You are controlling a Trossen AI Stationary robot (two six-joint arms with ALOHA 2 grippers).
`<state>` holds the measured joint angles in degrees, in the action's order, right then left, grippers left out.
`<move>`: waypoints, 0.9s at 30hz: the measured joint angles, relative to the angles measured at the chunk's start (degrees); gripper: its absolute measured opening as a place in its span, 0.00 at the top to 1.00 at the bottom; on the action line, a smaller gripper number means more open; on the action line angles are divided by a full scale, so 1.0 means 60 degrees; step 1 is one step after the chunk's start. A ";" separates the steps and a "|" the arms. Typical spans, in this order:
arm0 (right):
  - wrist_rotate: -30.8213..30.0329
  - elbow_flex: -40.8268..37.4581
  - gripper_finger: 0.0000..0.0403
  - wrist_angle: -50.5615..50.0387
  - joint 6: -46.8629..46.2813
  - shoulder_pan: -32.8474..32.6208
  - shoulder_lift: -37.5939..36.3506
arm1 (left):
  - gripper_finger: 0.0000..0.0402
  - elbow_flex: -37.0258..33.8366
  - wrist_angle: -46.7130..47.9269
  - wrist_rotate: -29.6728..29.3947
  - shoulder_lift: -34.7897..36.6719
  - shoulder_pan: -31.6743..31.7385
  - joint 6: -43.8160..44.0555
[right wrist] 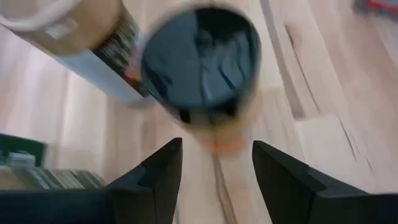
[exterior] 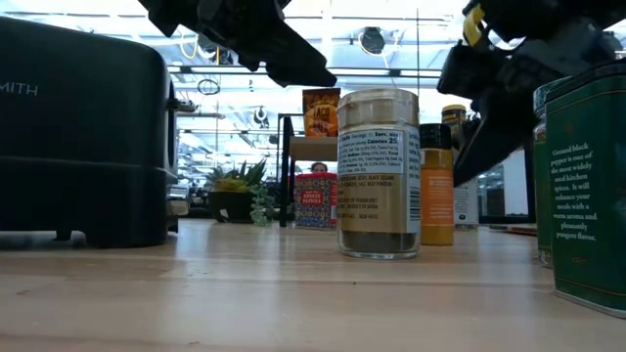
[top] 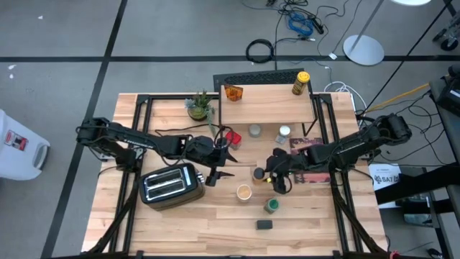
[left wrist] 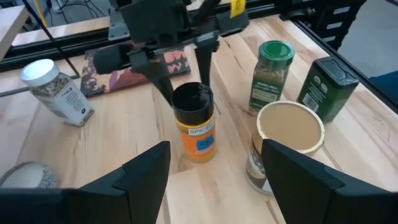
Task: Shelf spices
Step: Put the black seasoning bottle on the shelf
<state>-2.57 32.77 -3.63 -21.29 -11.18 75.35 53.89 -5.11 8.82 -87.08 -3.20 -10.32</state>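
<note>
The right gripper hangs with parted fingers just beside the black-capped orange spice bottle standing mid-table, gripping nothing, while the left gripper, also open and empty (beside the toaster), waits, and the shelf carries two spices.

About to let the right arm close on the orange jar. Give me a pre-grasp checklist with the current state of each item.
1. Right gripper fingers open on either side of the black-lidded orange spice jar: not yet.
2. Jar upright: ok.
3. Fingers low enough for a firm hold: cannot tell.
4. Tan-lidded glass jar stands apart from the orange jar: ok.
5. Left gripper open, hanging back near the black toaster: ok.
6. Free room on the light wood shelf top: ok.
</note>
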 joint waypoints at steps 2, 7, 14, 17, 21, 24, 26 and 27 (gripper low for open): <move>0.0047 0.0000 0.55 0.0299 0.0171 0.0045 0.0000 | 0.35 0.0004 -0.0060 0.0000 -0.0083 0.0000 0.0072; 0.0388 0.0004 0.55 0.0889 0.0426 0.0454 0.0000 | 0.35 0.0015 -0.0040 0.0004 -0.0385 -0.0004 0.0168; 0.0415 0.0004 0.55 0.1083 0.0669 0.0926 0.0000 | 0.35 0.0011 -0.0334 -0.0053 -0.0793 0.0018 0.0174; 0.0434 0.0004 0.55 0.1087 0.0706 0.1013 0.0000 | 0.35 0.0011 -0.0895 -0.0156 -0.0910 0.0044 0.0174; 0.0811 0.0004 0.55 0.0931 0.0556 0.1042 0.0000 | 0.35 0.0185 -0.1139 -0.0142 -0.1239 0.0159 0.0208; 0.1105 0.0004 0.55 0.0659 0.0241 0.0996 0.0000 | 0.35 0.0391 -0.1092 -0.0094 -0.1635 0.0279 0.0379; 0.1196 0.0004 0.55 0.0537 0.0155 0.0933 0.0000 | 0.35 0.0512 -0.1092 0.0042 -0.1934 0.0355 0.0419; 0.1202 0.0004 0.55 0.0530 0.0152 0.0899 0.0000 | 0.35 0.0600 -0.1089 0.0108 -0.2084 0.0385 0.0418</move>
<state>4.64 32.80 -0.45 -20.38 -5.78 75.35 57.49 -11.64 9.47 -99.58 -0.89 -7.81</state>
